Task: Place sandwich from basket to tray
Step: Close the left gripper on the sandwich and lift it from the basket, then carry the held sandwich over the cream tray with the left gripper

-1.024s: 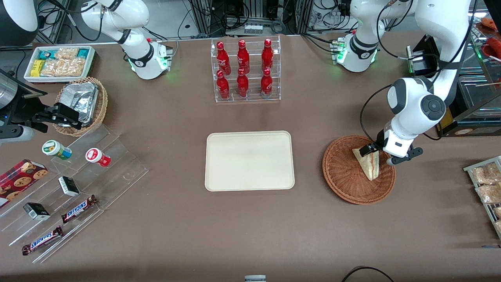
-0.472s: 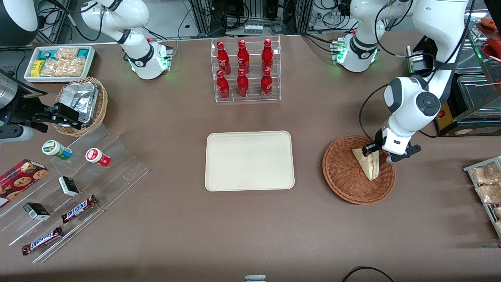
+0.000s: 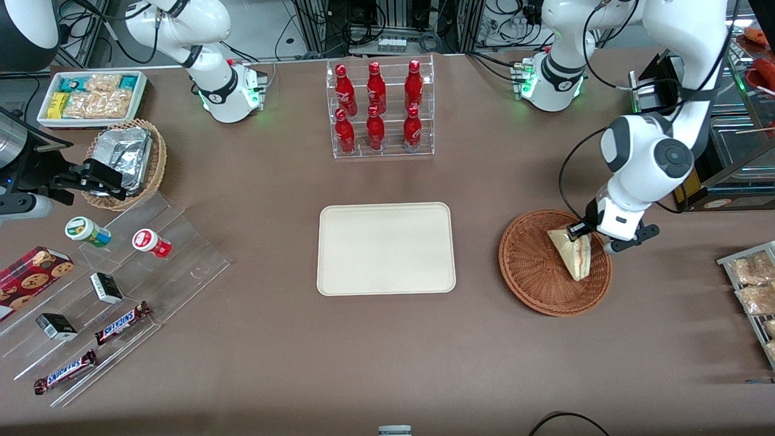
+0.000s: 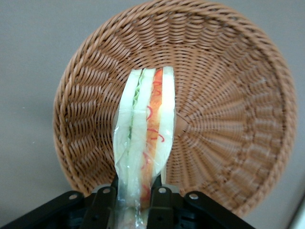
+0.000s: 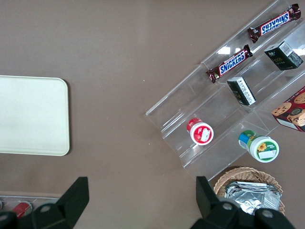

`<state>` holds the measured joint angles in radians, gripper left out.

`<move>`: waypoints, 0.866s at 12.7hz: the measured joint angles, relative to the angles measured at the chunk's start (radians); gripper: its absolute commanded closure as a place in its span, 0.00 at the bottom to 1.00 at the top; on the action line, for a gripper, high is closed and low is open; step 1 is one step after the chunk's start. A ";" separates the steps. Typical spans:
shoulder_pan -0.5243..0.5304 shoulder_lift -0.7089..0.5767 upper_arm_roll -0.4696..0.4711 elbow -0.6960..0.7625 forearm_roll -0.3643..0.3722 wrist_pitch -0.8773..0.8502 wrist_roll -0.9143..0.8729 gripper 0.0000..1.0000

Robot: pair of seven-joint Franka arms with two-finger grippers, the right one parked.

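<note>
The sandwich [image 3: 573,254], a plastic-wrapped white-bread wedge with red, orange and green filling, is in the round reddish-brown wicker basket [image 3: 533,272] toward the working arm's end of the table. My left gripper [image 3: 580,233] is shut on the sandwich's thick end, on the side farther from the front camera. In the left wrist view the two black fingers [image 4: 161,200] press on both faces of the sandwich [image 4: 145,138], which rests in the basket [image 4: 228,105]. The cream tray [image 3: 385,248] lies empty at the table's middle and also shows in the right wrist view [image 5: 28,114].
A clear rack of red bottles [image 3: 379,109] stands farther from the front camera than the tray. A tan basket of foil packets [image 3: 127,160], a white snack box [image 3: 91,97] and a clear stepped stand with snacks [image 3: 115,290] lie toward the parked arm's end. Packets [image 3: 754,284] lie beside the basket.
The gripper and sandwich have shifted slightly toward the working arm's end, and the sandwich still rests in the basket.
</note>
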<state>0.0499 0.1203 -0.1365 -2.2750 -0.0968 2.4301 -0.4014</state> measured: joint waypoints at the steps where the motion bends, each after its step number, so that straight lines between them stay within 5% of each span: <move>1: 0.000 -0.010 -0.002 0.053 0.001 -0.080 0.000 1.00; 5: -0.021 -0.025 -0.015 0.190 0.009 -0.231 0.003 1.00; 11: -0.165 -0.025 -0.040 0.196 0.141 -0.231 -0.018 1.00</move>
<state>-0.1155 0.0949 -0.1763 -2.0789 0.0442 2.1995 -0.4197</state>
